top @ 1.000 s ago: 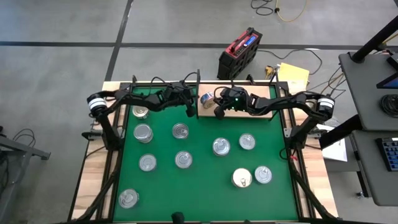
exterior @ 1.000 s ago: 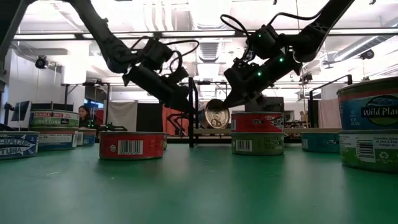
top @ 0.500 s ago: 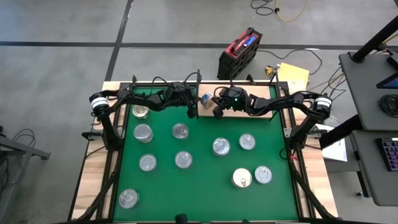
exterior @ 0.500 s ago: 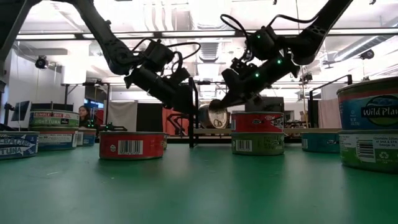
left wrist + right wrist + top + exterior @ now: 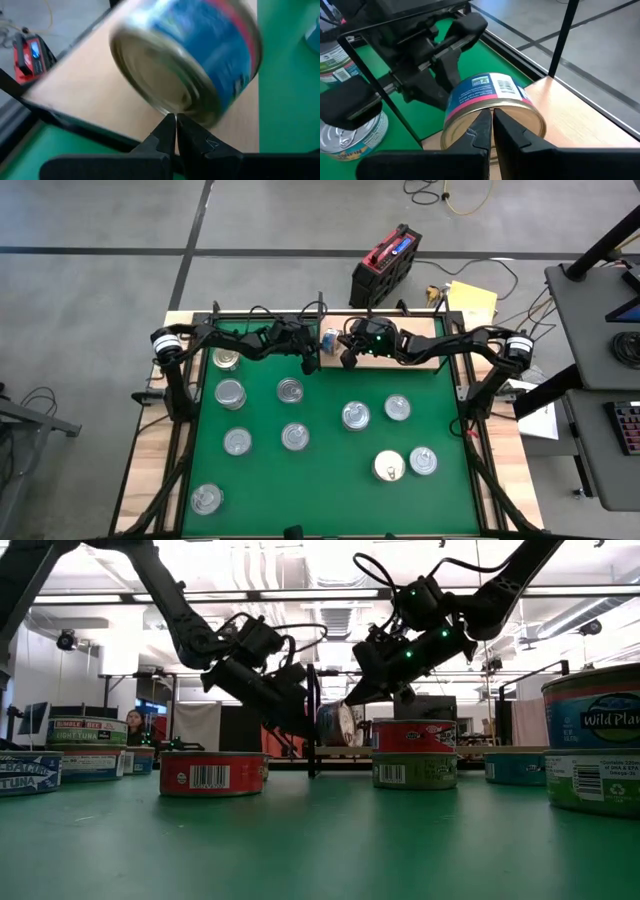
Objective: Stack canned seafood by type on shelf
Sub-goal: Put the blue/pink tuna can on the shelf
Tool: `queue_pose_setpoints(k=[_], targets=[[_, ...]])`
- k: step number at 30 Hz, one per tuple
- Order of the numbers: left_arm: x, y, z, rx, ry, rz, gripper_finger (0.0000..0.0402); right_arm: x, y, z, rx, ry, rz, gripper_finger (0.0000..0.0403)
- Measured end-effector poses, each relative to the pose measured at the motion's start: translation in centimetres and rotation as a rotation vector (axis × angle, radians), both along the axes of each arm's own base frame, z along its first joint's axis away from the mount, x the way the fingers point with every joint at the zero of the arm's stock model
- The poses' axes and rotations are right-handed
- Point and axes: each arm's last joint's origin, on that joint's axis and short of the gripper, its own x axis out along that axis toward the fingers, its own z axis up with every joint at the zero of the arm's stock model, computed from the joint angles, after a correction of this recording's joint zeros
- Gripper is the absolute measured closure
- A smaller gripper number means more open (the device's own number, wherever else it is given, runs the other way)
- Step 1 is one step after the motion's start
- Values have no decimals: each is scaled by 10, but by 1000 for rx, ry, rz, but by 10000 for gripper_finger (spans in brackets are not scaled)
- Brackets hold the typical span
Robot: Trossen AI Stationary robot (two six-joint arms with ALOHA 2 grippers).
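Tin tilted | blue-sided round metal tin (image 5: 329,338) now steeper between both closed, empty jaws | pale wooden shelf (image 5: 418,328) beneath | uprighting unfinished

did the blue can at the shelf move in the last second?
Yes. The blue can turned from lid-on to side-on and shifted left, away from the red can.

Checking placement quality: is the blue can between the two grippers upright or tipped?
Tipped. The blue can stands on edge over the shelf, its end facing sideways in the low view.
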Motion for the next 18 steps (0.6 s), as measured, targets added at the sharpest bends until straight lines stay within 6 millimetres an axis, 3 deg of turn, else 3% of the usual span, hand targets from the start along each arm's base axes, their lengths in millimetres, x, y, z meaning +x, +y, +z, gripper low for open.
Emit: queue_pose_setpoints(k=[18], targets=[[5,-2,8,38,-85,-86,402,1,1,2,-19,-11,26,394]])
